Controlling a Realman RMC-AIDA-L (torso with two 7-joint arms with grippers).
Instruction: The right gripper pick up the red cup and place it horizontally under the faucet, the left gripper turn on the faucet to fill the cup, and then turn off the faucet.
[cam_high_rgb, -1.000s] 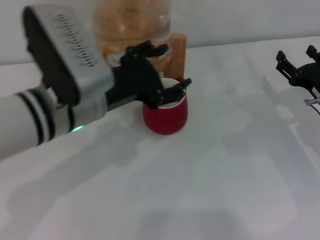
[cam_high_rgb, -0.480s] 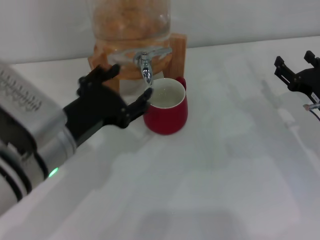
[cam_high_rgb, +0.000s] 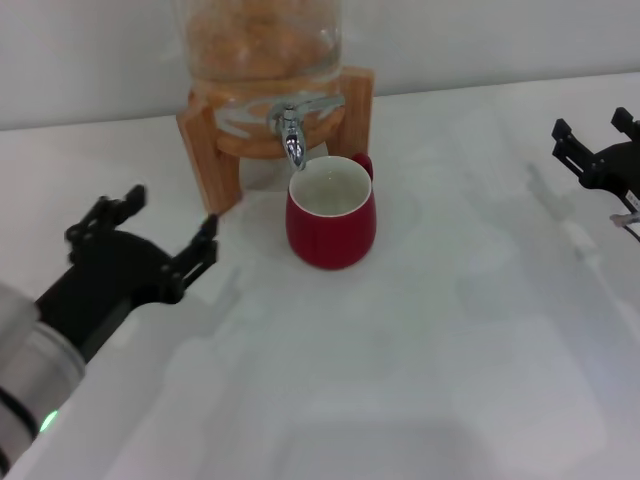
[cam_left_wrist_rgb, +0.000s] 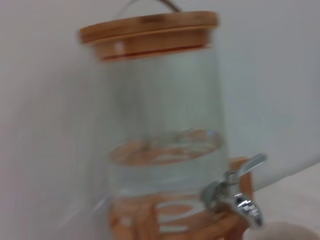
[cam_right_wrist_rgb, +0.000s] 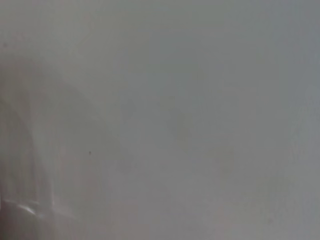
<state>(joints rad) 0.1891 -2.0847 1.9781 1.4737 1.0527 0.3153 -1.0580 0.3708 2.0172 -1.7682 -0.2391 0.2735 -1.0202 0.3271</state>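
The squat, rounded red ceramic cup (cam_high_rgb: 331, 218) with its white inside stands upright on the white surface (cam_high_rgb: 420, 360), directly below the spout of the small shiny chrome faucet (cam_high_rgb: 291, 138). Its mouth is open to the spout and pale liquid shows inside; the red loop handle peeks out at the back right, toward the stand. The faucet's flat lever lies across the top of the tap, and the spout ends just above the cup's rim without touching it.

The faucet sits at the base of a clear glass dispenser (cam_left_wrist_rgb: 160, 125) capped by a round wooden lid (cam_left_wrist_rgb: 150, 32), with some liquid in its lower part. The dispenser rests in a light wooden stand (cam_high_rgb: 215, 150) whose legs straddle the tap; the cup stands just in front of the stand's right leg.

The left tool (cam_high_rgb: 140, 240), a black two-fingered claw on a white and silver arm with a green light, hovers over the surface to the left of the cup and well apart from it, released, with its fingers spread and holding nothing. The left wrist view faces the dispenser and faucet.

The right tool (cam_high_rgb: 598, 150), a black claw, is at the far right edge, well away from the cup, fingers parted and empty.
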